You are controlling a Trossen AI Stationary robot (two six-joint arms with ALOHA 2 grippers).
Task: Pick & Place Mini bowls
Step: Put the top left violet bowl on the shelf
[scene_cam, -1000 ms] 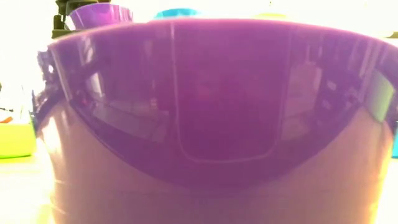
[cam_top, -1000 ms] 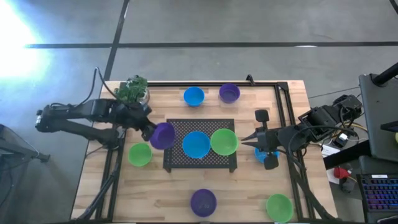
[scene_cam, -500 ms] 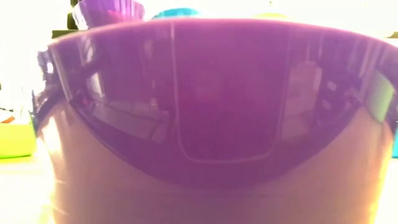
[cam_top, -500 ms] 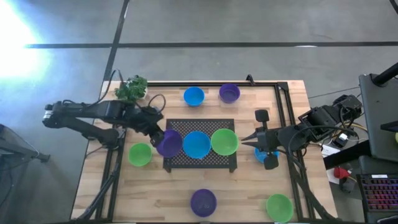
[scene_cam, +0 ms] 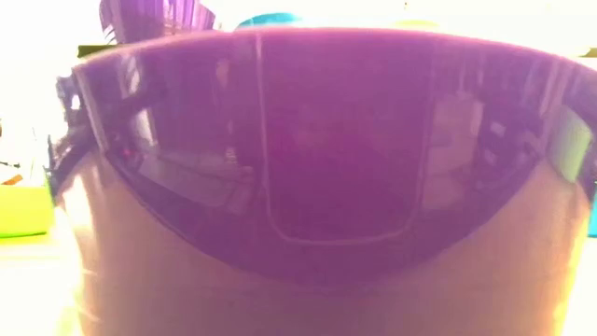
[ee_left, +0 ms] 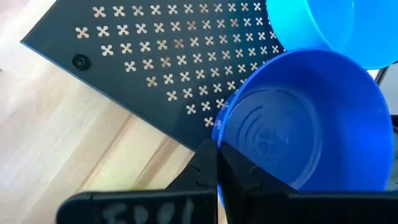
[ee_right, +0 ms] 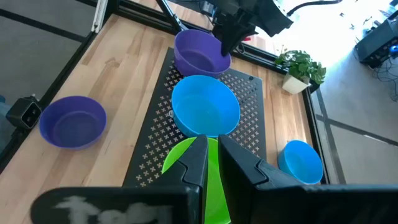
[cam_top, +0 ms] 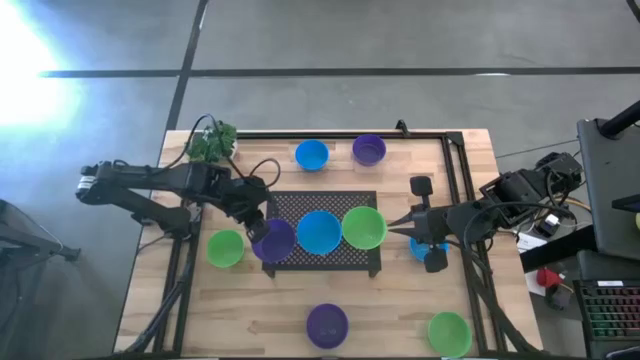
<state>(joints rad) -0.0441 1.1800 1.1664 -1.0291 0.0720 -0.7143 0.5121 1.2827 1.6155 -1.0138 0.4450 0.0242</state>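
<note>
We see the purple bowl (cam_top: pixel 272 239) at the mat's (cam_top: pixel 352 262) left edge, centre-left of the high view, its rim pinched by the left gripper (cam_top: pixel 257 224). It touches the blue bowl (cam_top: pixel 318 232), with a green bowl (cam_top: pixel 363 227) beyond. The right gripper (cam_top: pixel 394 227), clamped on that green bowl's rim, sits centre-right.
</note>
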